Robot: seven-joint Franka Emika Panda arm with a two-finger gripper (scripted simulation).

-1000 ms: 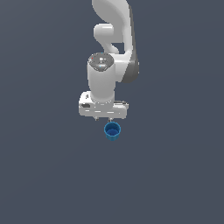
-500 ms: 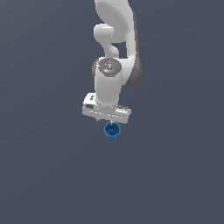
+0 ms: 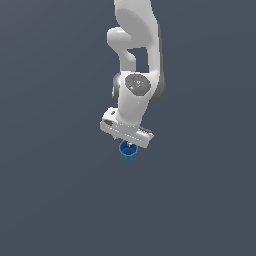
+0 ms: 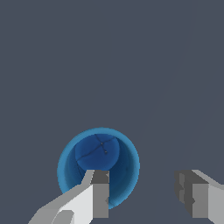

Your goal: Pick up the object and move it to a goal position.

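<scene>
Cup: the small blue cup (image 3: 128, 151) stands upright on the flat grey floor (image 3: 50, 200), mouth up, with a lighter blue rim and a darker blue inside; it narrows toward its base

Cup's place: near the middle of the exterior view, just below the arm's hand and partly hidden by it, but most of the cup shows there

Claw: the gripper (image 4: 146, 197) is spread wide, with a clear stretch of floor showing between its two fingers; it grips nothing

Cup against claw: in the wrist view the cup (image 4: 99, 166) is off centre between the jaws; one finger (image 4: 99, 197) overlaps the cup's open mouth, while the other finger (image 4: 192, 197) stands well apart from the cup, over bare floor

Contact: whether the overlapping finger touches the rim or hangs above it I cannot tell

Arm: the white arm (image 3: 135, 65) comes down from the far top of the exterior view, its hand tilted, lower toward the exterior view's right

Floor: plain dark grey all around the cup
</scene>
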